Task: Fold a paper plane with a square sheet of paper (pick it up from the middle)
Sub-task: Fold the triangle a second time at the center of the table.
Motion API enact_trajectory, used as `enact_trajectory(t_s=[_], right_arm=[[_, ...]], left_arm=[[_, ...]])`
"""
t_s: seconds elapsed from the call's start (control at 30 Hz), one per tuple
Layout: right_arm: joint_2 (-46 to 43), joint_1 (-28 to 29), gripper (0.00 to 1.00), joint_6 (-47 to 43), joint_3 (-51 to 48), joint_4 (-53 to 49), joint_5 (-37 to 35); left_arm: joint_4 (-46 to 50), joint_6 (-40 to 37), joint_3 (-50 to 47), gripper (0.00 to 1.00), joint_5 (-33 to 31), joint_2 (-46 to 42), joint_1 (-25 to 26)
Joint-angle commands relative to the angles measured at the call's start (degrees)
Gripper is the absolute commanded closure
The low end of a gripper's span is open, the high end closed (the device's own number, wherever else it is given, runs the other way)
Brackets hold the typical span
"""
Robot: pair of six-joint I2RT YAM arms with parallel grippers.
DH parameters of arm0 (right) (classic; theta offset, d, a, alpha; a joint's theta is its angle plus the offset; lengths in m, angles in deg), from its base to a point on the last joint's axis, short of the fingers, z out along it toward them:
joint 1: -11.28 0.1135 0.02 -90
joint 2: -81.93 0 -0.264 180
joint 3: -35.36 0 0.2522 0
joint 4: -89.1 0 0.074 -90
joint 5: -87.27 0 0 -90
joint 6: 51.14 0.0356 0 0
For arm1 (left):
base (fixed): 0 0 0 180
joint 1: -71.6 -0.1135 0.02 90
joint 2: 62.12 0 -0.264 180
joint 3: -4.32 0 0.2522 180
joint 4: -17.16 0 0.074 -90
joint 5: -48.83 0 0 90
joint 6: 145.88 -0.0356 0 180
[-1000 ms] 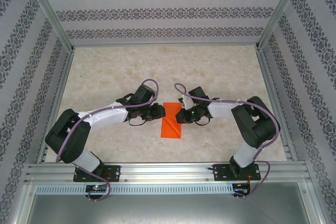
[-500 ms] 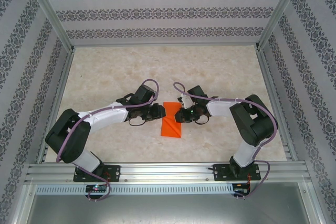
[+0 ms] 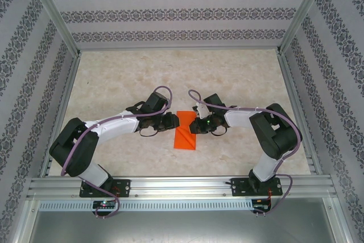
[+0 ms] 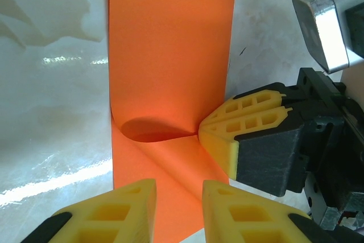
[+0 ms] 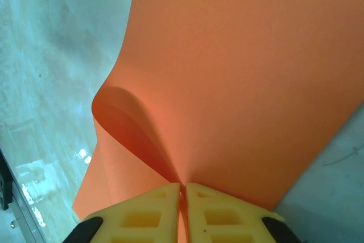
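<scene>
Both arms reach inward with bent elbows, wrists low and facing each other. The left gripper (image 4: 177, 197) has its jaws parted — the right gripper (image 5: 183, 194) is pinched tight on the orange paper (image 5: 239, 72).

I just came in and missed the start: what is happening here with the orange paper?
The right gripper is shut on one edge of the square sheet of paper, which is bent over on itself on the table with a rounded, uncreased fold. The left gripper is open over the sheet, close by.
</scene>
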Motion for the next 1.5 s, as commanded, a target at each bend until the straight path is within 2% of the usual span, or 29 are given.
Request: enact_trajectory(t_s=[0.0,0.57,0.77,1.23,1.47], right_arm=[[-2.3,0.4,0.88,0.4,-0.9,1.5,0.6],[1.0,0.3,0.88,-0.2,0.0,1.9,-1.0],[1.1,0.2,0.87,-0.2,-0.2,1.5,-1.3],[1.4,0.3,0.87,0.2,-0.8,2.3,-1.3],[1.7,0.2,0.87,-0.1,-1.0,2.5,-1.2]], left_arm=[[-1.0,-1.4,1.3,0.71,1.2,0.7,1.0],[-1.9,-1.4,1.4,0.72,2.2,0.9,1.5],[-3.3,-1.2,1.8,0.75,3.8,1.7,1.9],[-15.3,5.7,0.3,0.80,6.8,7.9,2.9],[-16.6,6.2,0.9,0.81,6.9,11.1,3.2]])
